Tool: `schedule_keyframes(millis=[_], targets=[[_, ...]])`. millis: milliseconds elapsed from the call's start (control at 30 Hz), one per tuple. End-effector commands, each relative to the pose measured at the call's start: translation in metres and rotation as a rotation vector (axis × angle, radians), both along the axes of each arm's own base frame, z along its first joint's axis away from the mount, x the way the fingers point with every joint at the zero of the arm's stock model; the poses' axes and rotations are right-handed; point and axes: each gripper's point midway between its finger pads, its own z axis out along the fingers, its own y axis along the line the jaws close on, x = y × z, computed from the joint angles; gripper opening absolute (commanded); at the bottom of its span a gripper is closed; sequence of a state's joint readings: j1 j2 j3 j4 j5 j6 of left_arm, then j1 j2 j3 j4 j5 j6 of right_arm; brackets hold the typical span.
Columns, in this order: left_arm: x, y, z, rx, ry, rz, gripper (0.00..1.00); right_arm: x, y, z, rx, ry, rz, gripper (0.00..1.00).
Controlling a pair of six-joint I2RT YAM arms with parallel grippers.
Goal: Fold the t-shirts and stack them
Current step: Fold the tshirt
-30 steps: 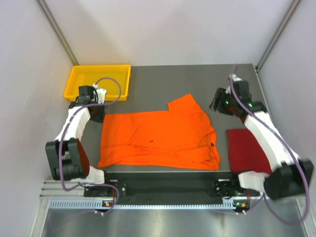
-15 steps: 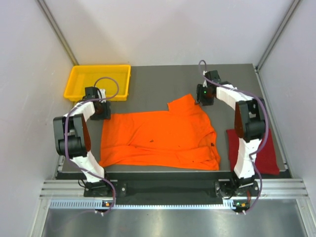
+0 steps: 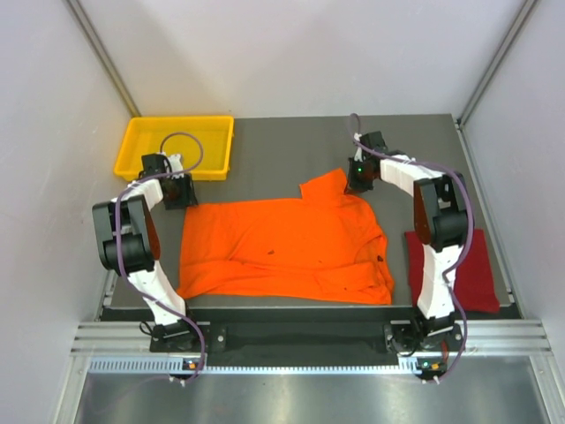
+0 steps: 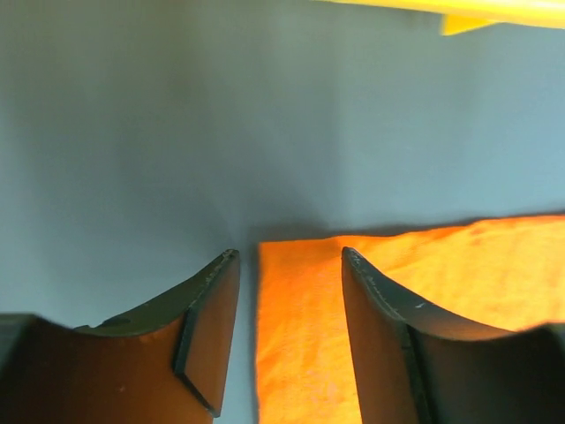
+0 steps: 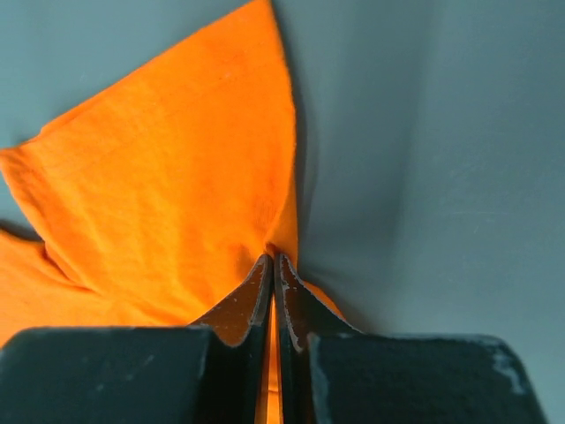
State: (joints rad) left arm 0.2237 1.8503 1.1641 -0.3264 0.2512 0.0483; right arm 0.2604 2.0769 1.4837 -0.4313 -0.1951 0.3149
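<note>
A bright orange t-shirt (image 3: 282,243) lies spread flat across the middle of the grey table. At its far left corner my left gripper (image 3: 179,192) is low over the table. In the left wrist view that left gripper (image 4: 290,256) is open, its jaws astride the corner of the orange t-shirt (image 4: 424,283). At the far right sleeve, my right gripper (image 3: 356,179) is down on the cloth. From the right wrist, the right gripper (image 5: 272,259) is shut on the edge of the orange t-shirt (image 5: 177,177). A dark red t-shirt (image 3: 484,265) lies folded at the right, partly behind the right arm.
A yellow plastic tray (image 3: 128,150) stands at the back left, just beyond the left gripper; its edge (image 4: 494,11) shows at the top of the left wrist view. White walls close in the table on three sides.
Both arms reached out to the orange shirt's far corners. The right gripper closed on the sleeve edge. The left jaws narrowed a little around the corner.
</note>
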Motion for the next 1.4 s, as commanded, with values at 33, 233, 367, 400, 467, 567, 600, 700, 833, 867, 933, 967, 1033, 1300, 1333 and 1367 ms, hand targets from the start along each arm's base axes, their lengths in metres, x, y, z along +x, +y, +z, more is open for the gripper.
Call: schedule_keyframes(millis=[33,233,367,400,467,567,600,700,833,867,933,967,1033,1300,1333,1367], targets=[[-0.01,-0.019,-0.013,-0.084,0.052,-0.075,0.52,-0.004,0.017,0.028,0.061,-0.055,0.034,0.0],[-0.024,-0.015,-0.019,-0.06,0.11,-0.079,0.11,-0.011,0.021,0.057,0.102,-0.098,0.045,0.0],[-0.026,-0.015,-0.004,-0.046,0.075,-0.095,0.0,-0.027,0.018,0.08,0.127,-0.128,0.043,0.0],[-0.024,-0.017,0.008,-0.048,0.039,-0.111,0.0,-0.031,0.017,0.083,0.129,-0.134,0.043,0.0],[-0.028,-0.018,0.018,-0.053,0.005,-0.124,0.0,-0.044,0.012,0.092,0.129,-0.151,0.044,0.0],[-0.03,-0.02,0.04,-0.035,-0.059,-0.153,0.0,-0.064,0.007,0.102,0.135,-0.163,0.044,0.0],[-0.034,-0.02,0.049,-0.023,-0.07,-0.168,0.0,-0.07,0.006,0.105,0.14,-0.165,0.043,0.0],[-0.042,-0.022,0.071,0.002,-0.116,-0.219,0.0,-0.096,-0.003,0.11,0.138,-0.163,0.025,0.0],[-0.059,-0.006,0.077,0.126,-0.136,-0.265,0.0,-0.14,-0.016,0.101,0.136,-0.117,-0.008,0.0],[-0.066,-0.005,0.073,0.129,-0.129,-0.287,0.0,-0.161,-0.023,0.093,0.129,-0.092,-0.016,0.0],[-0.075,-0.001,0.07,0.164,-0.125,-0.34,0.0,-0.18,-0.03,0.082,0.121,-0.06,-0.046,0.0],[-0.08,-0.002,0.063,0.166,-0.107,-0.352,0.0,-0.199,-0.035,0.07,0.115,-0.039,-0.052,0.0],[-0.087,-0.001,0.055,0.176,-0.086,-0.383,0.0,-0.214,-0.042,0.059,0.106,-0.012,-0.088,0.0],[-0.091,0.003,0.036,0.204,-0.051,-0.438,0.0,-0.248,-0.051,0.032,0.114,0.048,-0.154,0.0],[-0.09,0.005,0.038,0.207,-0.054,-0.435,0.0,-0.249,-0.052,0.033,0.114,0.053,-0.163,0.0],[-0.086,0.006,0.044,0.217,-0.069,-0.437,0.0,-0.25,-0.053,0.037,0.113,0.05,-0.165,0.0]])
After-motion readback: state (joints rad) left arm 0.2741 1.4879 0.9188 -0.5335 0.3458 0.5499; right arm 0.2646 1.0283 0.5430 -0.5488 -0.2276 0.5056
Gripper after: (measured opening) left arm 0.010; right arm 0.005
